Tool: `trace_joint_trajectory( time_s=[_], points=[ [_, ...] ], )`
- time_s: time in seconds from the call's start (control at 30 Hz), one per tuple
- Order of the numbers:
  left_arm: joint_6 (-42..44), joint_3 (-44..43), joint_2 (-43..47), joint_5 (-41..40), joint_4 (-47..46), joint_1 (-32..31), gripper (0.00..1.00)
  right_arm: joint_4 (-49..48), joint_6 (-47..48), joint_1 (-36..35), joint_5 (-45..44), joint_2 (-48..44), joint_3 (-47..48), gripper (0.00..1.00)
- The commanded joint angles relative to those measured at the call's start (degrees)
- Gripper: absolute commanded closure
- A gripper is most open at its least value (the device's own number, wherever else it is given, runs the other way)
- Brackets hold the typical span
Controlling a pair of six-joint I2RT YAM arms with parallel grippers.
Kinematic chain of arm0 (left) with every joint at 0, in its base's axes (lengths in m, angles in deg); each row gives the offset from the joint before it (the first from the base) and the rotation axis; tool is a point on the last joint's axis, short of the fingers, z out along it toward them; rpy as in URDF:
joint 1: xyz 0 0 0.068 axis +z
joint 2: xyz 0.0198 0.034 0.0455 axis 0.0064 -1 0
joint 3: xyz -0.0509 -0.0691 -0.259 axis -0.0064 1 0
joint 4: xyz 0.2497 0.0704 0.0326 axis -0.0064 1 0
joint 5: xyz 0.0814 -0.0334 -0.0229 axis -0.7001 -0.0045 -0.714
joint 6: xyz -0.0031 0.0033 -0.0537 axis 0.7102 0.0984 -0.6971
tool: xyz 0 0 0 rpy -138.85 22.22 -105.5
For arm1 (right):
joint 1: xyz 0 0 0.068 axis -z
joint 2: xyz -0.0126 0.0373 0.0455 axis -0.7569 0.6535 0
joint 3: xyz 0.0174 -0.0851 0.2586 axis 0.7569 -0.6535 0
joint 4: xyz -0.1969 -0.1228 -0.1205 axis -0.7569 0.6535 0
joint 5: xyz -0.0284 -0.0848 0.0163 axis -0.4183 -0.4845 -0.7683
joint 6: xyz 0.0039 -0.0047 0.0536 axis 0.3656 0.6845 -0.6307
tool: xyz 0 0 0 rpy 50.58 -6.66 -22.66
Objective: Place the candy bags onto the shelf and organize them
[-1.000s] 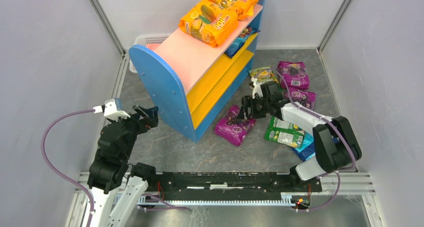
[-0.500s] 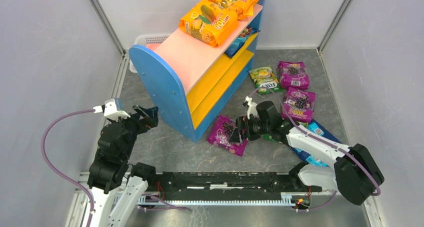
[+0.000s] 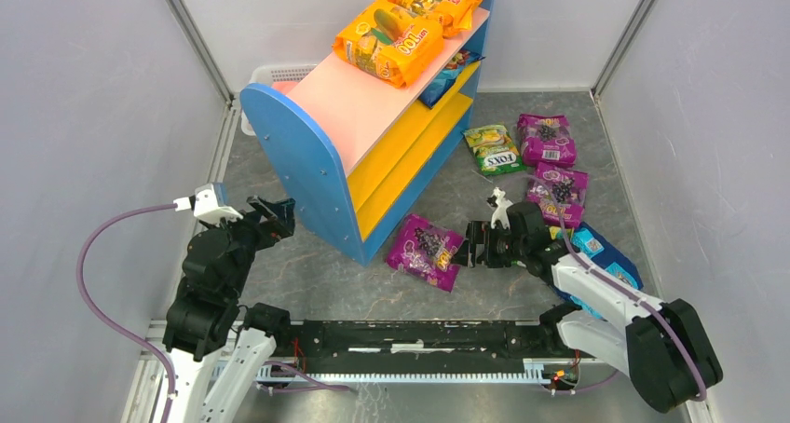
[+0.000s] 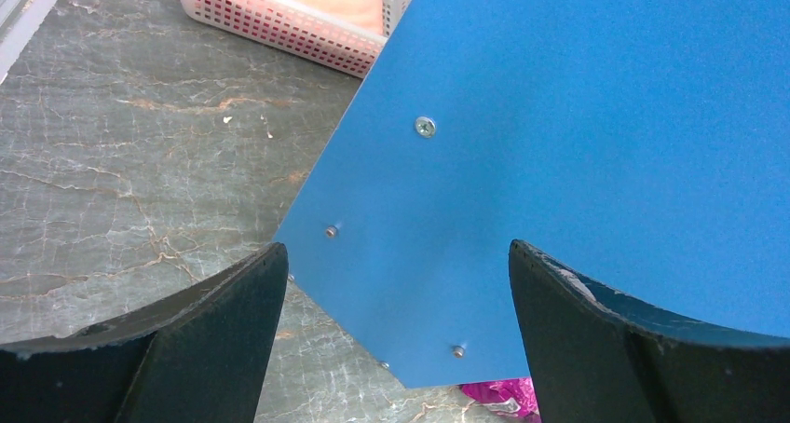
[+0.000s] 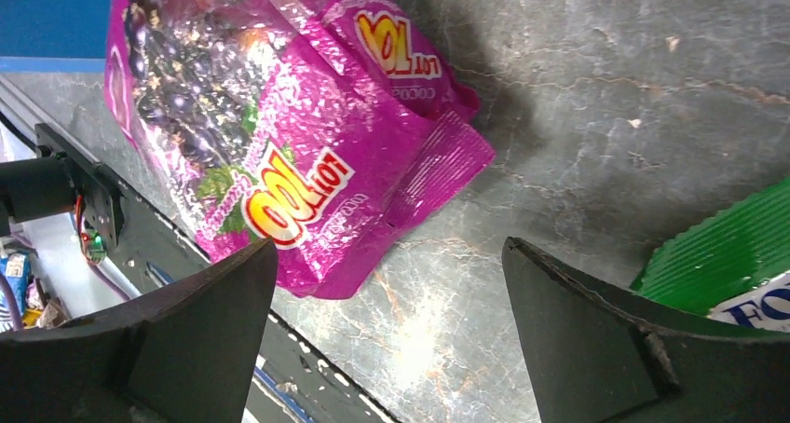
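High rear overview, left wrist close on shelf [image 4: 578,162], right on purple bag [image 5: 279,143]

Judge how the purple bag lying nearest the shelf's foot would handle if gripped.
The purple bag looks floppy: its film is creased and puffed, so it would probably sag when lifted. Its glossy, glaring surface may slip in the open right pincer. Lying flat, it likely slides rather than rolls if pushed.

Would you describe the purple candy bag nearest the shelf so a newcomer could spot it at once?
Start at the blue-sided shelf. Just off its near front corner lies a purple candy bag, the open right gripper beside it. Unlike the other two purple bags, farther right by a green bag, it lies alone.
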Motion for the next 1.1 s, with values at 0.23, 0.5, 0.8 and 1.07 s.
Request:
trace_joint_trajectory(
  time_s=[0.23,0.5,0.8,1.07],
  points=[
    [2.25,0.09,0.55,0.36,-2.05,0.5,0.06,-23.53,-8.42,-0.02,3.04,1.97,-8.26,0.02],
    [2.25,0.19,0.42,0.35,-2.29,0.5,0.06,-35.81,-17.84,-7.64,-1.14,9.74,-7.2,0.02],
    [2.34,0.18,0.09,0.35,-2.22,0.5,0.06,-35.38,-17.44,-9.73,-6.15,13.7,-0.35,0.02],
    [2.34,0.17,0.16,0.28,-2.29,0.51,0.06,-23.91,-15.44,-9.5,-7.88,9.29,-3.32,0.02]
  ],
)
